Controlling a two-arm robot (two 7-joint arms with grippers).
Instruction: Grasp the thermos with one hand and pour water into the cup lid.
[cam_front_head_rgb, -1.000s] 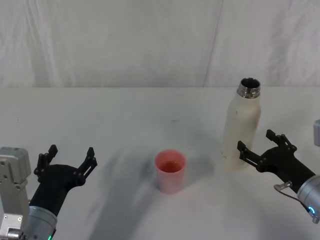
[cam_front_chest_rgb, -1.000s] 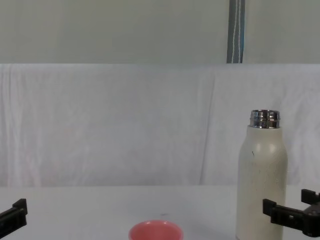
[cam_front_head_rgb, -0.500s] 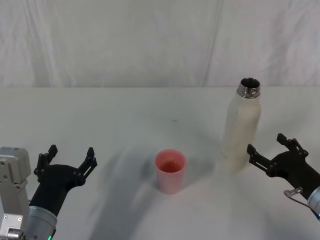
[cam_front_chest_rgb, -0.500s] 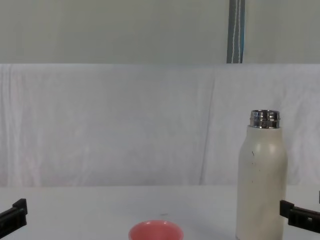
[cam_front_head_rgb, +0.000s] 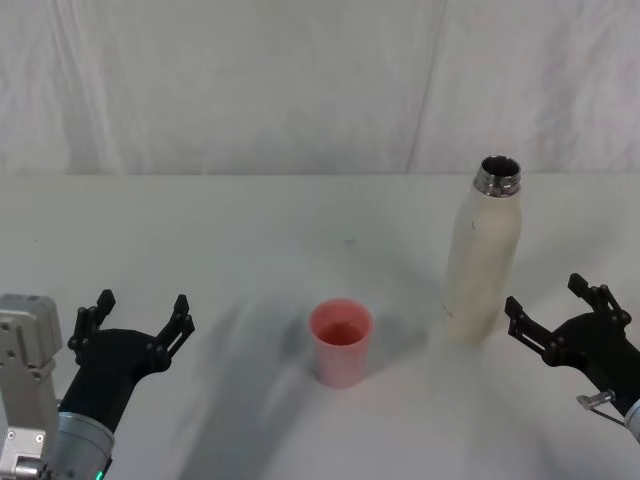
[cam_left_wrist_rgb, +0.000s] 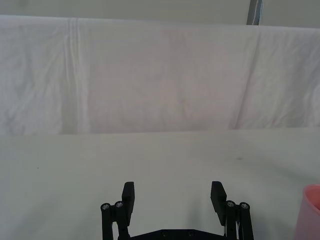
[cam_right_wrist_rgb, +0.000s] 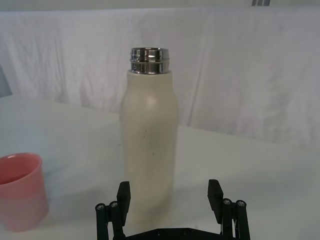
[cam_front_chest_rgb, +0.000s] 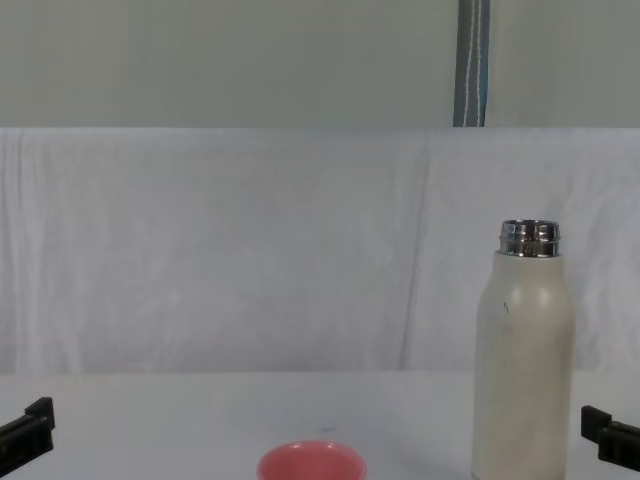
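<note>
No text, label, brand, number or sign can be read on anything in these views.

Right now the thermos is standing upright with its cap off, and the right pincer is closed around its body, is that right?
Not quite. The thermos does stand upright with its steel neck uncapped, but the right pincer is open and apart from it, just off to the bottle's side. The head view shows the gap between them. The pink cup lid sits free nearer the middle of the table.
</note>
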